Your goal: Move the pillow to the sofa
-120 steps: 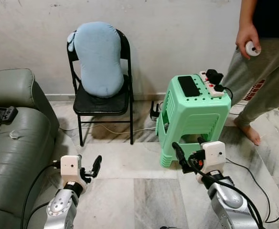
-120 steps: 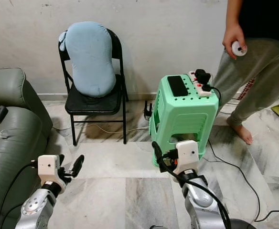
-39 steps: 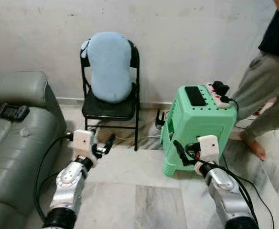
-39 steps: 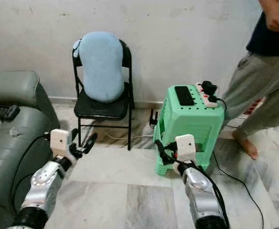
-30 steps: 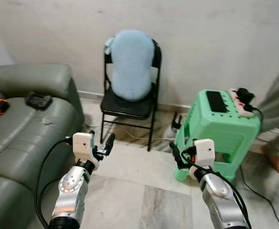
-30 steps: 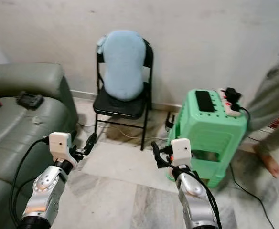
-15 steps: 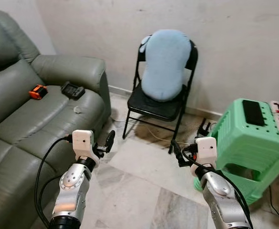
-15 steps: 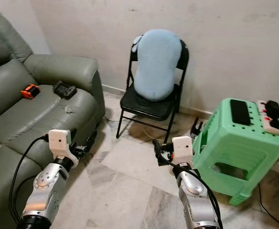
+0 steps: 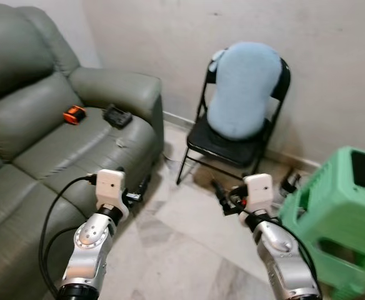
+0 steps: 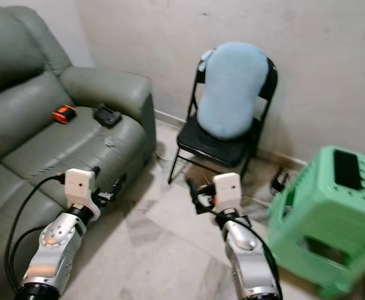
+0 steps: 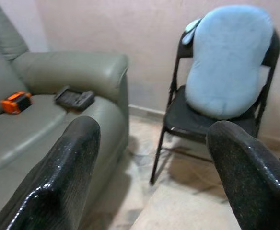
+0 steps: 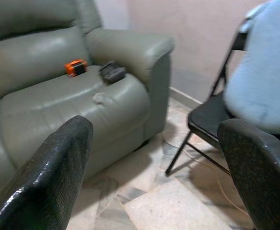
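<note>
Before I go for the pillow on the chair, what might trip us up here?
The pillow only leans on the folding chair, so a one-sided grab may tip it off. The green stool crowds the right gripper. The orange item and black device occupy the sofa seat.

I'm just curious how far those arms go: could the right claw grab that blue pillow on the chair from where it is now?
Probably not yet. The right claw hangs open over bare floor, short of the folding chair where the blue pillow leans. Nothing blocks the way.
</note>
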Controlling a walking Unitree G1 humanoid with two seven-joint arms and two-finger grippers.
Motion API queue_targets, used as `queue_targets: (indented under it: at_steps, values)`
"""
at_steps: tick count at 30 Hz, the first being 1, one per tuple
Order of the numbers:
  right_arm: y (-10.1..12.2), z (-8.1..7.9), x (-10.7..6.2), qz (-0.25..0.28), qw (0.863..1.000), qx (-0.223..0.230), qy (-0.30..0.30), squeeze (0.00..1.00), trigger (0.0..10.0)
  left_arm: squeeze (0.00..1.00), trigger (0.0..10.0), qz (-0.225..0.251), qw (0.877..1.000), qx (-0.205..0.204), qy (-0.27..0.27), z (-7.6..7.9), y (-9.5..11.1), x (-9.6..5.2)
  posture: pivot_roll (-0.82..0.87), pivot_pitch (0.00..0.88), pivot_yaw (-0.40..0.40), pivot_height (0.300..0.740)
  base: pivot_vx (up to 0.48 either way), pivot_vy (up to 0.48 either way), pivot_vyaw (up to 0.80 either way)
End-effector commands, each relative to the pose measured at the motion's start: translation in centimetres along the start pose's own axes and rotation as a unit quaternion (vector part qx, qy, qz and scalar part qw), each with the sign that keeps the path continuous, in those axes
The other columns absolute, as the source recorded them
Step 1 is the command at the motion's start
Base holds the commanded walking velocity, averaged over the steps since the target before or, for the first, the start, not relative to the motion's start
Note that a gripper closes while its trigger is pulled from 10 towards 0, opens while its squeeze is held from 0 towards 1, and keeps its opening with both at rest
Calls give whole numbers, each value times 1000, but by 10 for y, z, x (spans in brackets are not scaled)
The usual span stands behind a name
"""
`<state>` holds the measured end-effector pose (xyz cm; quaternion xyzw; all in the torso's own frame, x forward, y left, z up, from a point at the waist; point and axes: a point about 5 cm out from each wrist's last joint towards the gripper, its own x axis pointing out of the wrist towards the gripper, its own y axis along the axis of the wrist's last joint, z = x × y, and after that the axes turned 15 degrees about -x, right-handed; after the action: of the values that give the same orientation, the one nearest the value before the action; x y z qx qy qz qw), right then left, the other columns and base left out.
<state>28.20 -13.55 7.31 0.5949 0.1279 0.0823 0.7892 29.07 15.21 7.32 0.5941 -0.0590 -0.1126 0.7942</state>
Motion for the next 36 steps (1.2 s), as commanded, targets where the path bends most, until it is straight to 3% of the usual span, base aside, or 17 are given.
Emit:
queue_targets:
  at_steps: [1, 8, 11, 27, 36]
  values:
    - [4, 0, 0, 7, 1000, 0, 0, 0, 10000, 0, 10000, -3, 1000, 11, 17, -6, -1, -2, -159, 0, 31, 740, 0, 0, 800]
    - [5, -4, 2, 8, 1000, -1, 5, 0, 10000, 0, 10000, 4, 1000, -12, 25, -6, 0, 0, -154, 0, 30, 740, 0, 0, 800]
    - [6, -6, 3, 9, 1000, -2, 10, 0, 10000, 0, 10000, -24, 998, -42, 33, -6, -6, 0, -153, 0, 28, 740, 0, 0, 800]
    - [9, -7, 4, 14, 1000, 1, 14, 0, 10000, 0, 10000, -17, 996, 1, 87, -20, -5, -7, -145, 0, 24, 740, 0, 0, 800]
    - [11, -11, 5, 17, 1000, 2, 21, 0, 10000, 0, 10000, -22, 996, 1, 91, -21, -8, -8, -140, 0, 25, 740, 0, 0, 800]
